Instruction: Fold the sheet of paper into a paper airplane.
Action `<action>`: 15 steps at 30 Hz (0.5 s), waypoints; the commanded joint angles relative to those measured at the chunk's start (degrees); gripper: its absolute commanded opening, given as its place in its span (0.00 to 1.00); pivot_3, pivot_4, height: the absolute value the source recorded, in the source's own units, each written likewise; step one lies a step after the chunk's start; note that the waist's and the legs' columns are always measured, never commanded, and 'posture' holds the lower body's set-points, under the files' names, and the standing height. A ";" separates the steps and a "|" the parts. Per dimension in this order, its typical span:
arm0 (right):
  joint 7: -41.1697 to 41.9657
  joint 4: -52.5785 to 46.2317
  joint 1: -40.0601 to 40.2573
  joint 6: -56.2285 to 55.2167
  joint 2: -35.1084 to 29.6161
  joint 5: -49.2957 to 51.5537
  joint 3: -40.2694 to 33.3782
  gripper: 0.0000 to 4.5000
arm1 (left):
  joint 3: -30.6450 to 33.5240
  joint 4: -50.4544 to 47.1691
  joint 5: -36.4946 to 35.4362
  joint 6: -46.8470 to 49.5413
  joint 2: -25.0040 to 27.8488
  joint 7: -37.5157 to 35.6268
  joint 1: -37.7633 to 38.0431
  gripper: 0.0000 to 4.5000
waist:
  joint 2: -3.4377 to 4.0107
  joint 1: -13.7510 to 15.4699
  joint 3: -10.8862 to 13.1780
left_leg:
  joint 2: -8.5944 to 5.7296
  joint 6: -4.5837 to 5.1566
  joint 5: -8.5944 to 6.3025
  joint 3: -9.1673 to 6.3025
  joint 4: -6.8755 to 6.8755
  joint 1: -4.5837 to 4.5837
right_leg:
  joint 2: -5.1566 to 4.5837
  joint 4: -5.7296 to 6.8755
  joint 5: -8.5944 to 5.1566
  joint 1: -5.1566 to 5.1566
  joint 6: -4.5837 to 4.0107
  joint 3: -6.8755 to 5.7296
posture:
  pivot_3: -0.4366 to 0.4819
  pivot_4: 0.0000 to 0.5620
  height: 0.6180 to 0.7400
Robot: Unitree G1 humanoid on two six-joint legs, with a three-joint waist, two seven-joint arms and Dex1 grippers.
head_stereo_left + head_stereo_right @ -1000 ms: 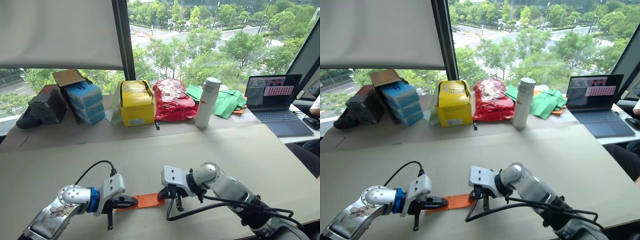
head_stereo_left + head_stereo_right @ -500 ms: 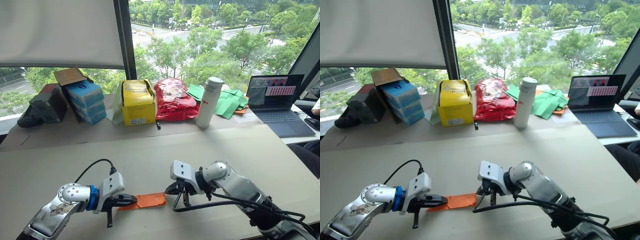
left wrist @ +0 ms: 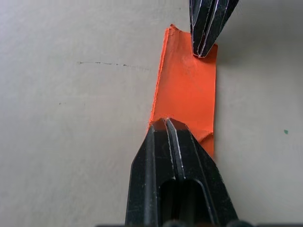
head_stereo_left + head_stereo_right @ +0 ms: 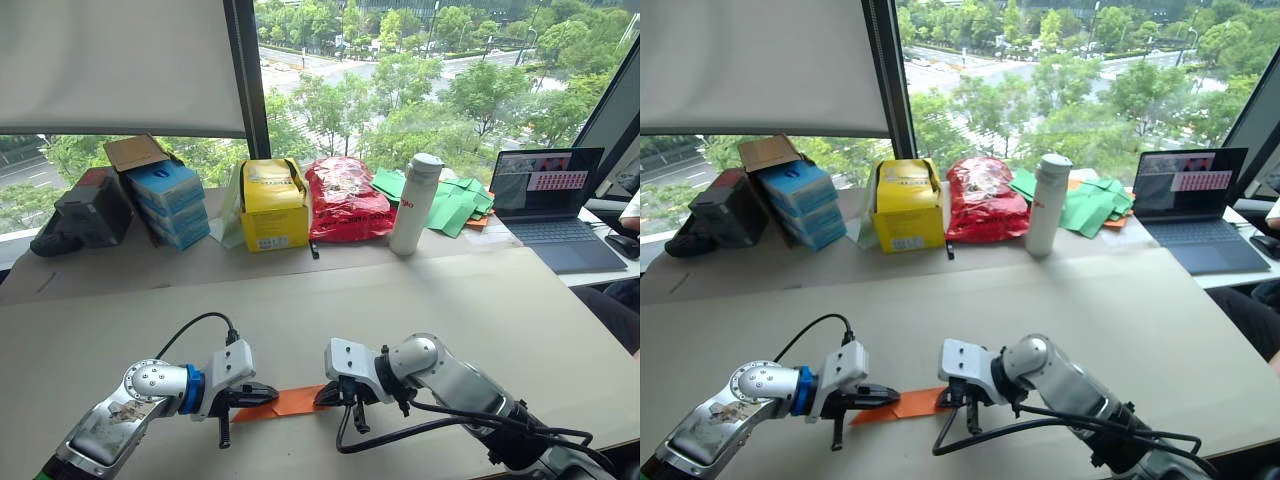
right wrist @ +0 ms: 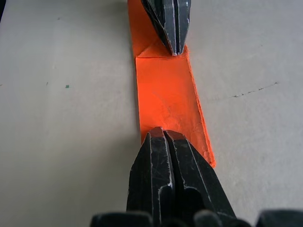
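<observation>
So, paper: the sheet of paper [image 3: 187,94] is already folded down to a narrow orange strip, lying flat on the table [image 4: 480,300] between both arms
left gripper [image 3: 164,124]: fingers pinched together, tip pressing the middle of the strip, probably pinning it so it can't slide
right gripper [image 5: 163,134]: also closed tight, tip on one end, looks like it's flattening the crease
progress: my guess, late folds, not yet a paper airplane with wings

beige table [image 4: 420,300], folded orange paper [image 4: 290,402]
</observation>
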 commanded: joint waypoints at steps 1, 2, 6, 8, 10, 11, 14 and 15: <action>-0.01 2.65 0.58 1.58 -1.13 -2.13 1.77 0.01 | -1.30 -0.32 0.77 0.81 -0.95 0.15 -1.64 0.00 | 0.00 -0.04 0.00 | 0.00 0.01 0.03 0.00 0.00 0.00 | 0.00 0.00 0.00 0.00 0.00 0.01 | 0.48 0.27 0.98; 0.01 2.67 0.52 1.67 -1.11 -2.19 1.89 0.01 | -2.38 0.62 1.78 0.29 -1.46 0.20 -2.04 0.00 | 0.00 -0.03 0.00 | 0.00 0.10 0.11 0.00 0.00 0.00 | 0.00 0.00 0.00 0.00 0.00 0.00 | 0.48 0.27 0.98; -0.02 2.46 0.37 2.03 -0.95 -2.33 2.12 0.01 | -5.07 3.82 4.99 -1.62 -2.32 -0.07 -2.79 0.00 | 0.00 0.01 -0.01 | 0.00 0.12 0.11 0.00 0.01 0.02 | 0.00 -0.01 0.00 0.03 -0.01 0.01 | 0.48 0.27 0.98; 0.01 2.25 0.34 2.26 -0.95 -2.34 2.10 0.01 | -6.68 5.67 7.50 -3.96 -1.64 -0.57 -2.80 0.00 | 0.00 0.02 -0.02 | 0.00 0.13 0.09 0.00 0.00 0.04 | 0.00 0.00 0.00 0.06 0.00 0.00 | 0.48 0.27 0.98; 0.05 2.25 0.33 2.41 -0.89 -2.42 2.00 0.01 | -6.67 6.39 7.77 -4.40 -1.54 -0.77 -2.69 0.00 | 0.02 0.04 -0.03 | 0.01 0.14 0.09 0.00 0.00 0.12 | 0.00 -0.01 0.00 0.14 0.00 0.00 | 0.48 0.27 0.98; 0.08 2.28 0.32 2.45 -0.84 -2.48 1.97 0.01 | -6.53 6.59 7.65 -4.35 -1.62 -0.84 -2.67 0.00 | 0.02 0.05 -0.03 | 0.01 0.18 0.05 -0.01 0.00 0.14 | 0.00 -0.01 -0.01 0.18 0.02 0.00 | 0.48 0.27 0.98; 0.04 2.22 0.30 2.57 -0.83 -2.58 1.91 0.01 | -6.35 7.16 8.49 -5.50 -0.01 -1.57 -1.42 0.00 | 0.02 0.02 -0.04 | 0.01 0.21 0.04 -0.01 0.01 0.17 | 0.00 -0.01 -0.03 0.21 0.05 0.00 | 0.48 0.27 0.98; 0.02 2.21 0.28 2.57 -0.82 -2.60 1.91 0.01 | -6.16 7.25 8.53 -5.61 0.34 -1.66 -1.03 0.00 | 0.02 0.01 -0.04 | 0.01 0.22 0.05 -0.01 0.00 0.17 | 0.00 -0.01 -0.03 0.21 0.05 0.00 | 0.48 0.27 0.98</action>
